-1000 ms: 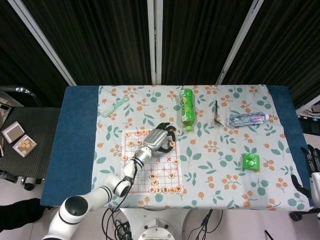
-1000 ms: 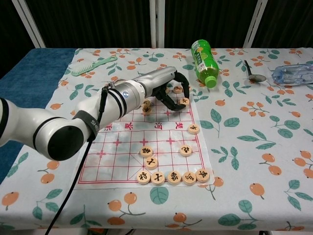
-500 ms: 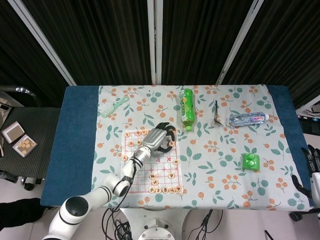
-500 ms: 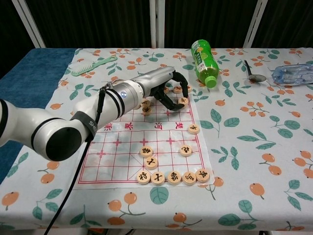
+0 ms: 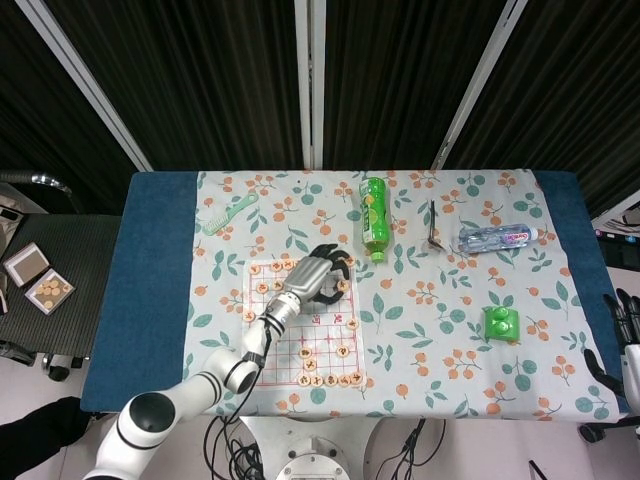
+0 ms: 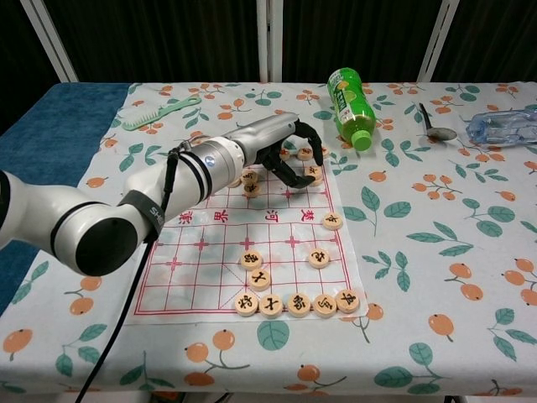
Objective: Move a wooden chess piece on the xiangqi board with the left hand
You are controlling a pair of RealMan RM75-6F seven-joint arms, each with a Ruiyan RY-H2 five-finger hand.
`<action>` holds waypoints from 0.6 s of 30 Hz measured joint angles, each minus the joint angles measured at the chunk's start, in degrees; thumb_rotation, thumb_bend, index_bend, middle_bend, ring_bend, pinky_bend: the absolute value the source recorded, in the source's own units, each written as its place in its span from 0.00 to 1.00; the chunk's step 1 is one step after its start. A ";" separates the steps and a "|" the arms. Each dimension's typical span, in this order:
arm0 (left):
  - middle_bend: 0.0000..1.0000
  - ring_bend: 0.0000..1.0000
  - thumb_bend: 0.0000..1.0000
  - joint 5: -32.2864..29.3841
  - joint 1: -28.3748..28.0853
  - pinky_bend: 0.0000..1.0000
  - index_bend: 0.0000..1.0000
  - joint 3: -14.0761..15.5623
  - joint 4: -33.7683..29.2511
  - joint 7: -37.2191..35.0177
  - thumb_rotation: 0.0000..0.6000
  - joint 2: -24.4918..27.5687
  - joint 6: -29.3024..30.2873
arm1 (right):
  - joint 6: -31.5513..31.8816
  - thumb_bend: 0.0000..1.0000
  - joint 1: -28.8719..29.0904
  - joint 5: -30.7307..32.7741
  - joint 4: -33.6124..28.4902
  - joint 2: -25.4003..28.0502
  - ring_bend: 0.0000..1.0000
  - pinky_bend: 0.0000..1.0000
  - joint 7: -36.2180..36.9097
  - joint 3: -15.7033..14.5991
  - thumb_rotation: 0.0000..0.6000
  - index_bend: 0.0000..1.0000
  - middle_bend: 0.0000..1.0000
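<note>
- We see the left hand [image 6: 281,151] over the far right corner of the xiangqi board [image 6: 201,269], its dark fingers [image 6: 294,178] curled down around a wooden chess piece [image 6: 312,172] at the board's far right edge; whether they actually grip it we cannot tell.
- Against the frame from a second ago, the left hand has crept slightly toward the far end of the board, and the piece under its fingers sits a touch further back; the shift is small.
- The other pieces have not moved: a row [image 6: 296,303] along the near edge of the board, a few just behind it, and one [image 6: 332,221] at the right edge about mid-board.
- We can read red characters printed across the middle of the board, and each piece carries one dark character, too small for us to make out surely.
- Beyond the board's far right corner a green bottle [image 6: 350,107] lies on its side on the floral worktop [image 6: 419,252]; its label print is unreadable.
- Far left of the board lies a pale green comb [image 6: 161,112].
- Well right of the board we see a spoon [image 6: 434,124] and a clear water bottle [image 6: 503,124] with an illegible label.
- In the head view a green toy block [image 5: 501,323] sits right of the board.
- The right hand [image 5: 626,335] hangs beyond the worktop's right edge, holding nothing, fingers apart, unchanged.
</note>
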 measured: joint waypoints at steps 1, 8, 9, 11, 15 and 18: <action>0.15 0.00 0.32 0.04 0.00 0.00 0.39 0.06 -0.18 0.01 1.00 0.09 -0.07 | 0.03 0.26 -0.01 -0.03 -0.06 0.03 0.00 0.00 -0.08 0.00 1.00 0.00 0.00; 0.14 0.00 0.32 -0.02 0.40 0.00 0.31 -0.14 -1.09 0.15 1.00 0.76 1.00 | 0.23 0.26 -0.06 -0.02 -0.32 0.30 0.00 0.00 -0.07 0.11 1.00 0.00 0.00; 0.14 0.00 0.32 0.10 0.55 0.00 0.29 -0.19 -1.66 0.27 1.00 1.19 1.72 | 0.17 0.26 -0.03 -0.02 -0.34 0.32 0.00 0.00 -0.08 0.11 1.00 0.00 0.00; 0.14 0.00 0.32 0.34 0.92 0.00 0.26 -0.25 -3.17 0.67 1.00 2.28 3.07 | -0.04 0.26 0.14 -0.08 -0.46 0.34 0.00 0.00 -0.15 0.12 1.00 0.00 0.00; 0.14 0.00 0.31 0.68 3.00 0.00 0.25 -0.14 -9.58 3.38 1.00 6.74 6.41 | -0.06 0.26 0.48 -0.61 -0.90 0.32 0.00 0.00 -0.63 0.13 1.00 0.00 0.00; 0.13 0.00 0.31 0.63 6.01 0.00 0.23 0.44 -16.88 7.88 1.00 11.77 9.43 | 0.08 0.26 0.77 -1.23 -1.33 0.30 0.00 0.00 -1.33 0.10 1.00 0.00 0.00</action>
